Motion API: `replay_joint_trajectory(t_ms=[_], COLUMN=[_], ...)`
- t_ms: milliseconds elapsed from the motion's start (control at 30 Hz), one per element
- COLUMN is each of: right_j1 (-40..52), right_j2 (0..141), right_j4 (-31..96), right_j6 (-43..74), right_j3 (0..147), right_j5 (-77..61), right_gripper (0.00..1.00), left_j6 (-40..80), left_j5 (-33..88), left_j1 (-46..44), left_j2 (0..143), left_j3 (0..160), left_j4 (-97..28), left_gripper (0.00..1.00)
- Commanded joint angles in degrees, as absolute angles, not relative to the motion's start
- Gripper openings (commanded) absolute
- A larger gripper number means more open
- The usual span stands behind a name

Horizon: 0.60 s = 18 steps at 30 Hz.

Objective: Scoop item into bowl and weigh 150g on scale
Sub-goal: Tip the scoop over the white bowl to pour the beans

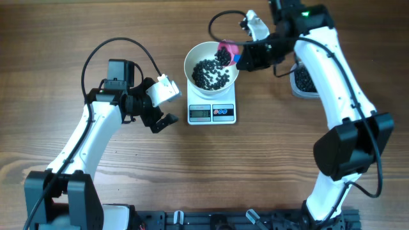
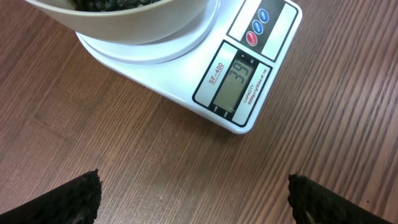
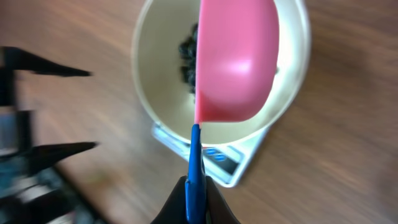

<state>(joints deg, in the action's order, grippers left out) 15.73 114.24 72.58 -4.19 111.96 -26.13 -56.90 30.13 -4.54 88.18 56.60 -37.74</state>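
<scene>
From above, my right claw [image 1: 245, 56] was clenched on the scoop [image 1: 226, 48]. I held it tipped just ahead of me over the rim of the bowl [image 1: 190, 64], so that whatever spilled would land inside. The beads [image 1: 211, 75] lay there as a loose dark heap of tiny round grains. The bowl sat on the scale [image 1: 212, 114], so each pour would register. The tub [image 1: 300, 82], with more beads in it, stood close behind that claw. My left claw [image 1: 162, 122] was released and empty. I judged it was parked just beside the scale so as to put no weight on it.

From my left wrist, my fingers [image 2: 78, 199] stood wide apart over bare table [image 2: 124, 162]. Ahead of them the display [image 2: 235, 84] read what looked like 39, so I judged there was much more to add.

From my right wrist, the blue handle [image 3: 194, 158] was pinched between my jaws. The pink scoop, straight ahead, had its back to me and hid much of the bowl. A few blurred black beads showed past its left edge.
</scene>
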Motion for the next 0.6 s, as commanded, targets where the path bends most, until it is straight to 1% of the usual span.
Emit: replay_joint_trajectory(t_ms=[0, 133, 300, 467, 567], right_j1=[21.7, 28.0, 32.7, 34.0, 33.8], right_j2=[114.6, 114.6, 114.6, 114.7, 114.6], right_j4=[72.3, 71.1, 69.4, 68.1, 67.5], right_j6=[-2.9, -3.0, -3.0, -4.1, -4.5], right_j3=[114.2, 114.2, 114.2, 114.2, 114.2], right_j5=[-7.8, 5.5, 16.9, 19.2, 16.0], right_gripper=[0.04, 0.04, 0.04, 0.04, 0.04], left_j6=[-57.5, -57.5, -57.5, -57.5, -57.5], left_j5=[31.5, 31.5, 31.5, 31.5, 31.5], left_j1=[-4.3, -4.3, -4.3, -4.3, -4.3], left_j2=[88.7, 88.7, 88.7, 88.7, 88.7], left_j3=[56.1, 56.1, 56.1, 56.1, 56.1], left_j4=[-37.8, -37.8, -37.8, -37.8, -37.8], left_gripper=[1.0, 1.0, 1.0, 1.0, 1.0])
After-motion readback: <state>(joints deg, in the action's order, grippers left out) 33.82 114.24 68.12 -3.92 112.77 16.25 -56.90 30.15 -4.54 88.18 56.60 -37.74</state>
